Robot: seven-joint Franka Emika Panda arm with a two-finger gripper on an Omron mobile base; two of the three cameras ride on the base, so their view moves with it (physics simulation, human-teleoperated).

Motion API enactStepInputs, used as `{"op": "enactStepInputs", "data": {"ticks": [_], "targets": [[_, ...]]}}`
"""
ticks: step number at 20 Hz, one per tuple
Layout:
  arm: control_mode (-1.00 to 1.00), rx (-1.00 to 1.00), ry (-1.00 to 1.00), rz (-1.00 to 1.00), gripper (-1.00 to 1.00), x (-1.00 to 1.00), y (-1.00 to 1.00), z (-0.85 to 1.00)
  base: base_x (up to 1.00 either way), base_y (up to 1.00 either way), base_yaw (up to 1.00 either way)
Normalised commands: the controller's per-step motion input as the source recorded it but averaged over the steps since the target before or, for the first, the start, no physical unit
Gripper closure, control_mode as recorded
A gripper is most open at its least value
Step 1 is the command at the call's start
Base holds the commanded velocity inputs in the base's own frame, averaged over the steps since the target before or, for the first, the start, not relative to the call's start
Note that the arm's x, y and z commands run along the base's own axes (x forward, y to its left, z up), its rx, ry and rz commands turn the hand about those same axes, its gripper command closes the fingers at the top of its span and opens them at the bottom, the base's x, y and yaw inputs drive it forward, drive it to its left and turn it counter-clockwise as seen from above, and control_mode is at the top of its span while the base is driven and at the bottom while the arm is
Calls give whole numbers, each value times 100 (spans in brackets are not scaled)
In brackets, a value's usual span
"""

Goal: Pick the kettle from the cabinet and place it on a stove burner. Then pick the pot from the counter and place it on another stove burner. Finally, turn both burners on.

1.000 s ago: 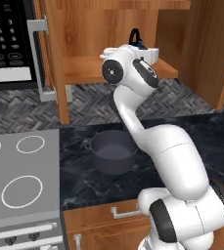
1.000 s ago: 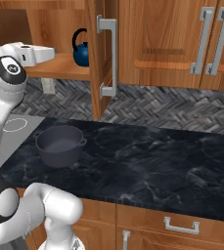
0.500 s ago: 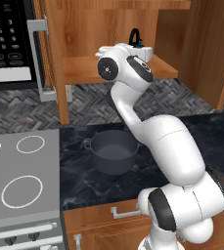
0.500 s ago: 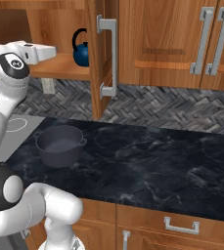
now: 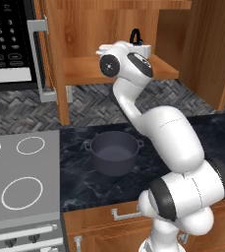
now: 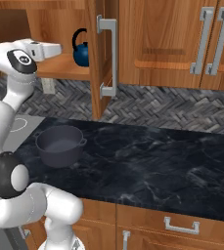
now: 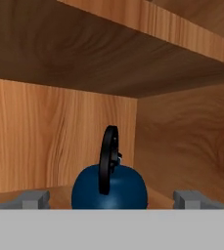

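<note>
The small dark-blue kettle [image 7: 109, 190] with its black arched handle stands on the plank shelf of the open wooden cabinet [image 6: 67, 73]. It sits straight ahead of my gripper [image 7: 112, 200], whose fingertips [image 7: 33, 199] stand wide open on either side of it, not touching. From the right, the gripper [image 6: 56, 48] is level with the shelf, a little left of the kettle [image 6: 81, 50]. The kettle's handle [image 5: 135, 35] peeks over my wrist. The dark-grey pot [image 5: 115, 152] rests on the black marble counter [image 6: 157, 161]. White-ringed stove burners [image 5: 30, 145] mark the grey cooktop to its left.
The cabinet door [image 6: 106, 53] with its long silver bar handle stands open just right of the kettle. A black microwave [image 5: 6, 44] hangs left of the cabinet. Closed wall cupboards [image 6: 182, 44] are further right. Knobs [image 5: 15, 241] line the cooktop's front.
My hand has risen slightly and moved in closer to the kettle on the shelf. The jaws stayed wide open; kettle and pot have not moved.
</note>
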Motion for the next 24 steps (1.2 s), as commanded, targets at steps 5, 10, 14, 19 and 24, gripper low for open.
{"op": "enactStepInputs", "data": {"ticks": [5,10,14,19,24], "targets": [[-100,0,0,0,-100,29,0,0,0,0,0],[-100,0,0,0,-100,23,-5,0,0,0,0],[-100,0,0,0,-100,21,-16,0,0,0,0],[-100,0,0,0,-100,21,-7,0,0,0,0],[-100,0,0,0,-100,27,0,0,0,0,0]]}}
